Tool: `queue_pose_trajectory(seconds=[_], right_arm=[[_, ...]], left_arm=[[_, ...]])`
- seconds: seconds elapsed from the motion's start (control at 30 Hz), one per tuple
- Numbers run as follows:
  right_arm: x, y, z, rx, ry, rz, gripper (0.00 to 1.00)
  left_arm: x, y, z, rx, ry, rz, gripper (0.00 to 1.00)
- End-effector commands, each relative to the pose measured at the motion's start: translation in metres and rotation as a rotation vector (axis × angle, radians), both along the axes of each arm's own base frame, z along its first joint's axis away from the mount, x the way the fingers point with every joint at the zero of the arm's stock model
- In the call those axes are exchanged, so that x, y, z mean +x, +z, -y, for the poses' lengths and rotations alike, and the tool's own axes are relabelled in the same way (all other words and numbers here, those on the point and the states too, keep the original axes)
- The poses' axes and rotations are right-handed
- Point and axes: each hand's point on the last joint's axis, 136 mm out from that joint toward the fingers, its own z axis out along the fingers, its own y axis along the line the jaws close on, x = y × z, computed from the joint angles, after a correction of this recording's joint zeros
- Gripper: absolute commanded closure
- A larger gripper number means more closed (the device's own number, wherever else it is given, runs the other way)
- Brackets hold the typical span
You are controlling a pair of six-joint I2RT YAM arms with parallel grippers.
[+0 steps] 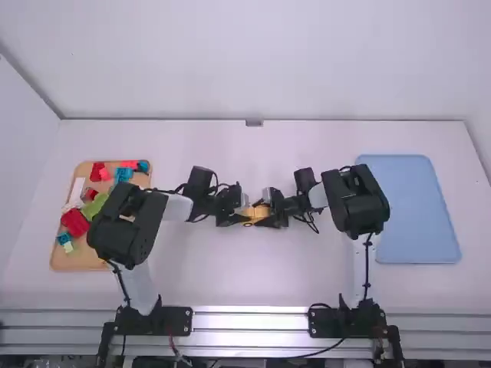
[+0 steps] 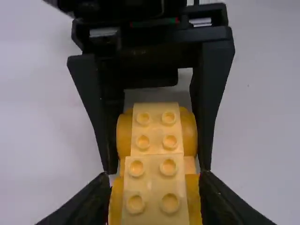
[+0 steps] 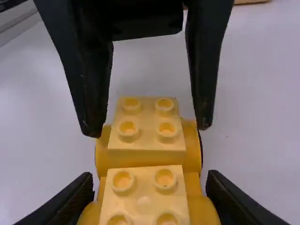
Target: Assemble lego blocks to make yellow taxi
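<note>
Yellow assembly of studded, round-sided plastic blocks (image 2: pixel 154 187), one: we record it with the left gripper (image 1: pixel 245 214) opening around one end, clenched at the other by the right gripper (image 1: pixel 261 214).

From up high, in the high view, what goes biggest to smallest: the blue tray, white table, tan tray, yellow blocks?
1. White table
2. Blue tray and tan tray: too alike to rank
3. Yellow blocks
</note>
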Motion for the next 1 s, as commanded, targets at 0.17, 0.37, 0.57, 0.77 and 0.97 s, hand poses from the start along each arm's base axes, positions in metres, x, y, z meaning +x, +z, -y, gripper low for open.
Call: queue_pose_trajectory(seconds=[0.17, 0.37, 0.57, 0.77, 0.97], right_arm=[[-0.001, -0.007, 0.0, -0.044, -0.011, -0.015, 0.46], [-0.001, -0.007, 0.0, -0.044, -0.011, -0.015, 0.46], [-0.001, -0.007, 0.0, -0.044, -0.011, -0.015, 0.46], [-0.001, -0.007, 0.0, -0.044, -0.011, -0.015, 0.46], [-0.001, -0.007, 0.0, -0.044, -0.011, -0.015, 0.46]], left_arm=[[0.002, 0.014, 0.006, -0.041, -0.026, 0.037, 0.41], [0.004, 0.043, 0.003, -0.045, -0.015, 0.069, 0.5], [-0.002, 0.031, 0.0, -0.003, -0.002, 0.017, 0.98], [-0.008, 0.008, -0.002, 0.028, 0.006, -0.055, 0.98], [-0.013, -0.007, 0.002, 0.008, -0.006, -0.12, 0.98]])
